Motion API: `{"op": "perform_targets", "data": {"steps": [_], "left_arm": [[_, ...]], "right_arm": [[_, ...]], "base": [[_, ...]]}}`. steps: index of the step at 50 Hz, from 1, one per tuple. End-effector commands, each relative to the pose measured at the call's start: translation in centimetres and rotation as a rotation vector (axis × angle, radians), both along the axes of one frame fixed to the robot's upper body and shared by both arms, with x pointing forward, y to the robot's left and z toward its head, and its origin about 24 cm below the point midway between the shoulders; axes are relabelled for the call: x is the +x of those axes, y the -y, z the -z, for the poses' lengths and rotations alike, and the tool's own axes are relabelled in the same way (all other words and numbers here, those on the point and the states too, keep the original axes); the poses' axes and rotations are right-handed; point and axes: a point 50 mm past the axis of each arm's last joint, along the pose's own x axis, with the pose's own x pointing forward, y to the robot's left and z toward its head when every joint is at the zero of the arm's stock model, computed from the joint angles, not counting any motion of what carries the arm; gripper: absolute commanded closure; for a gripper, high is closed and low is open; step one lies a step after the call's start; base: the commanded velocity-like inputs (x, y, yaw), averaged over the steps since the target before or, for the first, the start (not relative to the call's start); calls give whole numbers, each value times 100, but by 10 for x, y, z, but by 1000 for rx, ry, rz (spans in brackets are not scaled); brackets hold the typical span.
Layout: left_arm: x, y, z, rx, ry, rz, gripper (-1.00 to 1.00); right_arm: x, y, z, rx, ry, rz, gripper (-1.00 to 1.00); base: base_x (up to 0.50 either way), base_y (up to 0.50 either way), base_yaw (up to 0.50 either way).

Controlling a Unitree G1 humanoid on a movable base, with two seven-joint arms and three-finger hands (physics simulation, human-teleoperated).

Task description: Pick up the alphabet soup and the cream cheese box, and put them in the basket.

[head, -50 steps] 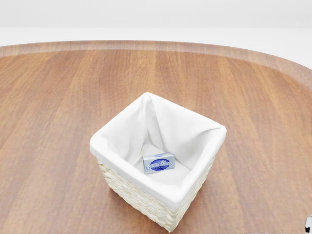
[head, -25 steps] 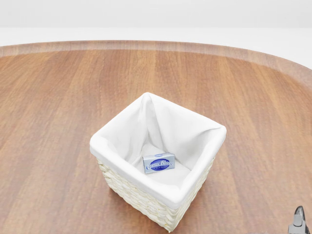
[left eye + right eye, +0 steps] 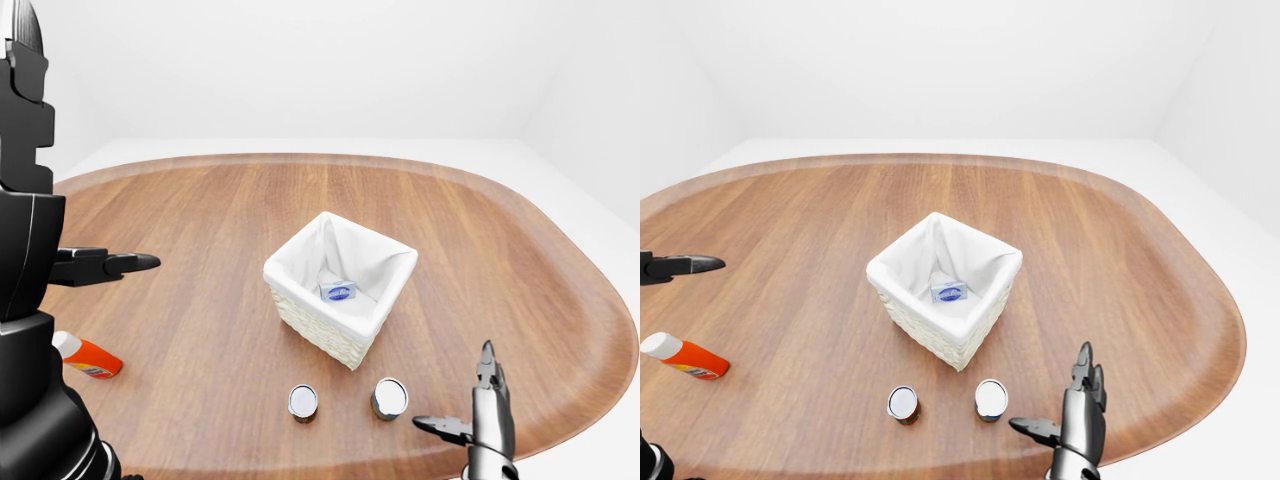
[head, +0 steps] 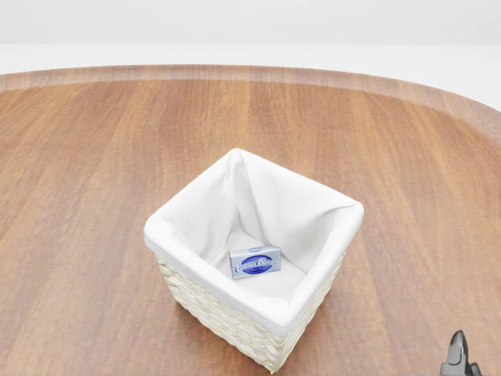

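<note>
Since half a second ago only the right hand's fingertip at the bottom right corner of the head view has shifted, showing slightly further left and lower; basket, box and table are unchanged, so the camera has not moved.

The cream cheese box point(image 4: 255, 262) is seen lying on the white cloth lining at the bottom of the basket point(image 3: 300, 318), which stands near the middle of the table point(image 3: 200, 210). Two cans are seen standing upright on the table just nearer than the basket: a can with a silver rim point(image 3: 389, 398) to the right and a can with a red-brown side point(image 3: 302, 402) to the left. Which of them is the alphabet soup cannot be told, as no label can be read. Both are apart from the basket and from each other.

The right hand point(image 3: 470, 415) is held near the table's near right edge, just right of the silver-rimmed can, its fingers spread wide and holding nothing. The left hand point(image 3: 105, 264) is seen far to the left above the table, fingers extended and empty. An orange bottle with a white cap point(image 3: 85, 355) lies on its side at the near left.
</note>
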Motion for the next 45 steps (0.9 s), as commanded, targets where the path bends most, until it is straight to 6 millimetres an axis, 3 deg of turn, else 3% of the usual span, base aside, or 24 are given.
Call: {"op": "perform_targets", "data": {"steps": [1, 17, 31, 45], "left_arm": [[-2, 1, -1, 8, 1, 0, -100], [-1, 1, -1, 10, 0, -1, -100], [1, -2, 0, -12, 3, 6, -100], [0, -1, 0, -5, 4, 6, -100]], "right_arm": [[-1, -8, -4, -20, 12, -34, -100], [5, -16, 1, -79, 16, -67, -100], [15, -40, 2, -103, 36, -190, -100], [6, -57, -9, -101, 73, -293, -100]], "base": [[0, 0, 0], [0, 0, 0], [0, 0, 0], [0, 0, 0]]}}
